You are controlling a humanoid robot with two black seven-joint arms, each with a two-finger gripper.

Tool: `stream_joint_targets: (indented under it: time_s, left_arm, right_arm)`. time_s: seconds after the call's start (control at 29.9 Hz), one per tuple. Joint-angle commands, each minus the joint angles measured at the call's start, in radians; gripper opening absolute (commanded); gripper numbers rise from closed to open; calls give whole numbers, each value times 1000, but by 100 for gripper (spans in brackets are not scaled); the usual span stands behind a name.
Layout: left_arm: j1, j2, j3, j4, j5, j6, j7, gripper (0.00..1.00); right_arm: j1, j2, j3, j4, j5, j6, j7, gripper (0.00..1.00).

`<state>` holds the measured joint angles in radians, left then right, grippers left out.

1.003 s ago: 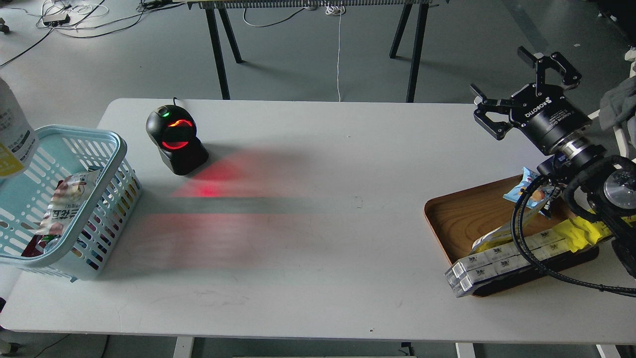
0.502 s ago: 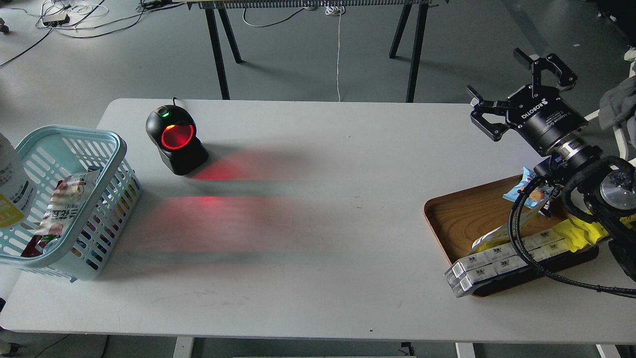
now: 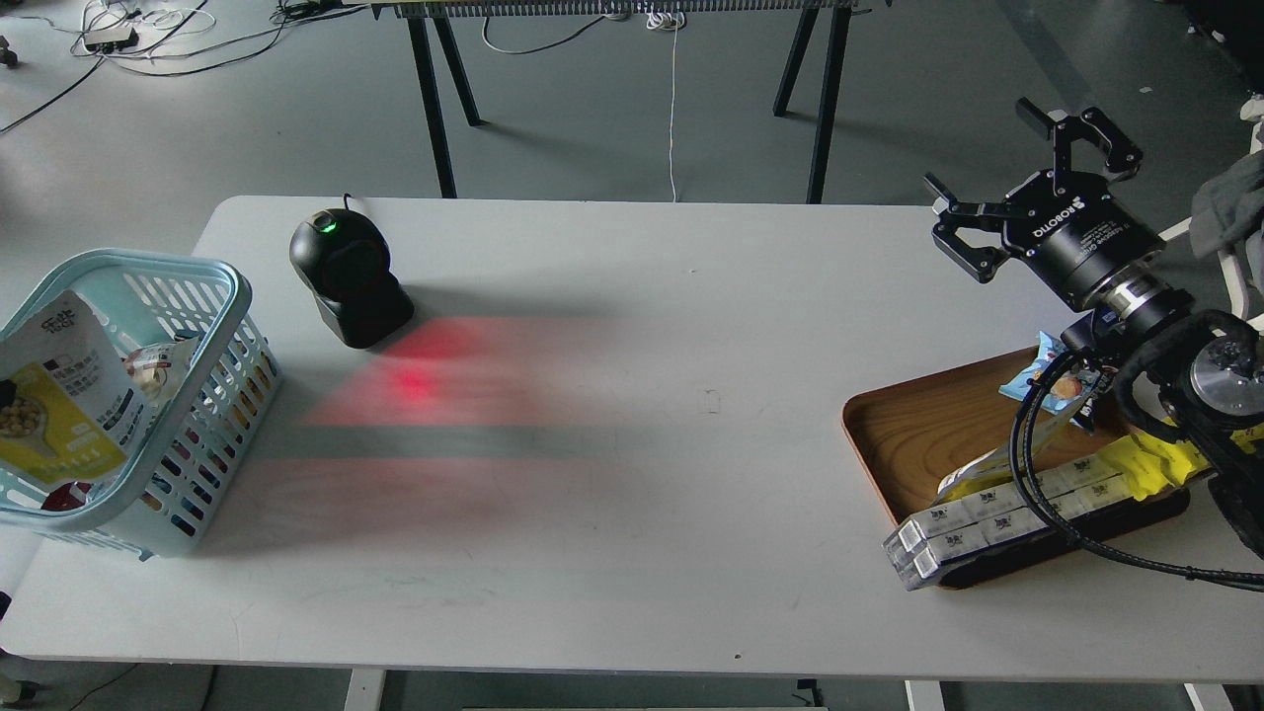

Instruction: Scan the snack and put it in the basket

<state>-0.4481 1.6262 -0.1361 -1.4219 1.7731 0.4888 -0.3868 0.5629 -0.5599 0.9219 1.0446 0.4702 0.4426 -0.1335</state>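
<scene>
The snack (image 3: 61,410) lies inside the basket (image 3: 222,296) at the table's left edge, propped on other packets so it leans, nut picture facing up, long axis tilted from near-left to far-right. The right gripper (image 3: 1027,178) hovers spread and empty above the far right corner; the left gripper is out of view

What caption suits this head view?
Snack pouch lies in the blue basket; right gripper open above the table.
</scene>
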Motion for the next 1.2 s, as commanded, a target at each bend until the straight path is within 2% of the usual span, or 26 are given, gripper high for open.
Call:
stream_joint_targets:
  time_s: [0.0,0.07,0.17,0.23,0.3,0.5,0.67,0.74,0.84,0.9,0.94,1.0,1.17]
  left_arm:
    - [2,-8,1,6,0,0,-3,18]
    - [2,-9,1,8,0,0,-4,30]
    - [2,-8,1,8,0,0,-10,61]
    - [0,-2,-2,6,-1,0,-15,76]
    - [-4,10,-10,6,-11,0,-15,84]
    - [-121,86,-74,6,-83,0,-18,91]
    - [-348,81,-109,15,-185,-16,-29,91]
    - [-469,66,-120,32,-294,-114,-27,91]
    - [-634,-52,-122,52,-527,-270,-14,92]
    - [-701,-126,-122,61,-679,-355,17,94]
    - [-716,-155,-122,64,-763,-393,48,94]
    - [-716,-199,-122,78,-945,-429,85,95]
    - [-718,-353,-122,145,-1357,-449,94,99]
  right_arm:
    - [0,0,0,-1,-1,-7,0,96]
    - [0,0,0,-1,-8,-7,0,96]
    - [0,0,0,-1,-15,-7,0,96]
    - [0,0,2,-1,-15,-7,0,96]
    - [2,0,2,-1,-15,-7,0,96]
    - [6,0,0,0,-15,-8,0,96]
    - [23,-2,0,2,-16,-22,0,96]
    - [25,-3,-2,2,-16,-30,0,96]
    - [40,-9,-3,3,-16,-44,0,96]
    - [43,-11,-3,3,-16,-50,0,96]
    - [45,-11,-3,3,-16,-50,0,96]
    - [46,-12,-3,3,-16,-51,0,96]
    - [54,-21,-6,9,-16,-51,-2,99]
